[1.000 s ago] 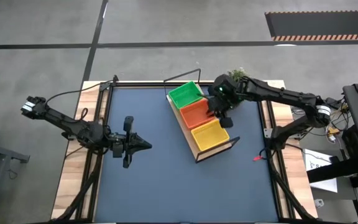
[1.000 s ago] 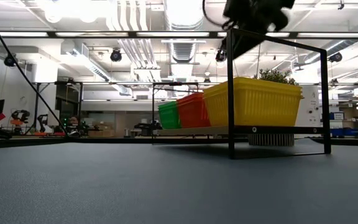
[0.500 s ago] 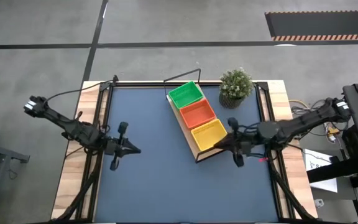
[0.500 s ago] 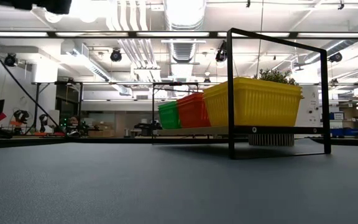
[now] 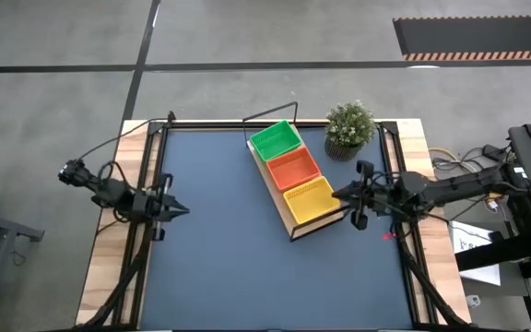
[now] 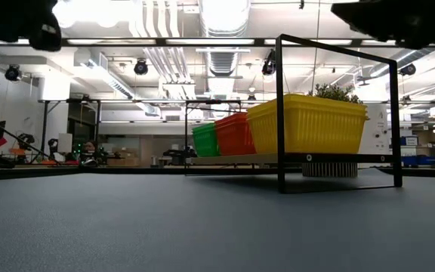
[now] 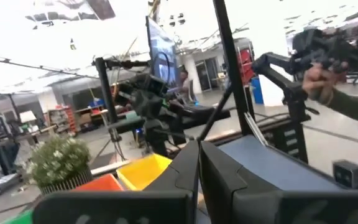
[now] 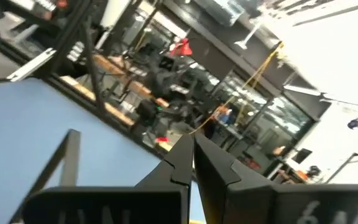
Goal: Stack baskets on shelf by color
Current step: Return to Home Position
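Observation:
Three stacks of baskets stand in a row on the light-wood shelf (image 5: pixel 268 177) at the table's middle: green (image 5: pixel 275 140) at the far end, red-orange (image 5: pixel 292 167) in the middle, yellow (image 5: pixel 309 197) at the near end. The low view shows them too: yellow (image 6: pixel 308 123), red-orange (image 6: pixel 232 134), green (image 6: pixel 202 140). My right gripper (image 5: pixel 335 195) is shut and empty, level, just right of the yellow baskets and pointing at them. My left gripper (image 5: pixel 185 210) is shut and empty at the table's left edge, pointing right.
A small potted plant (image 5: pixel 348 127) stands at the far right of the table, beside the shelf's far end. The shelf's black wire frame (image 6: pixel 280 113) rises at its near end. Bare blue mat (image 5: pixel 219 267) lies left of and in front of the shelf.
My right gripper has left the spot over the red-orange baskets, drawn back toward the table's right edge and turned level, pointing left. My left gripper has drawn back toward the table's left edge. The baskets have stayed in place.

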{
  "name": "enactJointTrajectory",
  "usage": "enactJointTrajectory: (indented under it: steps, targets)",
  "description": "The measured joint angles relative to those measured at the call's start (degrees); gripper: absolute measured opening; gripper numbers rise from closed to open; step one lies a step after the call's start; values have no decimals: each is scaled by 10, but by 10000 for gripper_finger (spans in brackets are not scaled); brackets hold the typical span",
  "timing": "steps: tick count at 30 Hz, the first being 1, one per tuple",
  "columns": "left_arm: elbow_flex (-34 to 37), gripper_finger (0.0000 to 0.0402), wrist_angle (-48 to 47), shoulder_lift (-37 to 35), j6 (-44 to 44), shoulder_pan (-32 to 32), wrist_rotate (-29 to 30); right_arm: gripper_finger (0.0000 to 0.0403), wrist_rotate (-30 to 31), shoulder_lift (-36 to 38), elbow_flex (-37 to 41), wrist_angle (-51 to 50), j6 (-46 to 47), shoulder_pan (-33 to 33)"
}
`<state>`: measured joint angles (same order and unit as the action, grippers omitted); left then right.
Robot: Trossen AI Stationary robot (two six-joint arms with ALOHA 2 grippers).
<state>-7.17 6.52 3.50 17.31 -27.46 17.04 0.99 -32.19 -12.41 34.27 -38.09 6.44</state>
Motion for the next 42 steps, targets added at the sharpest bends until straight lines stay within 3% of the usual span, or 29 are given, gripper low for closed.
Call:
enactJointTrajectory:
  steps: [3, 9, 15, 24, 28, 32, 34, 40, 42]
  targets:
    - [28, 0, 17, -31, 5, 0, 7, 8, -6, 24, 25, 20, -1, -27]
    - [67, 0, 102, 22, 107, 1, 93, 8, -33, 36, 57, 48, 9, -99]
    - [64, 0, 115, 44, 112, 1, 105, 8, -43, 83, 71, 39, 27, -109]
    - [67, 0, 109, 71, 112, 1, 104, 9, -43, 101, 79, 29, 382, -108]
    - [67, 0, 109, 83, 112, 1, 103, 9, -44, 100, 79, 21, 464, -108]
    - [67, 0, 109, 93, 112, 1, 103, 9, -40, 129, 81, -1, 337, -111]
    - [67, 0, 110, 99, 112, 1, 103, 9, -54, 170, 84, -30, 343, -112]
    - [67, 0, 109, 111, 112, 1, 103, 9, -51, 313, 117, -209, 225, -87]
    - [67, 0, 111, 116, 112, 1, 103, 9, -56, 322, 116, -242, 196, -76]
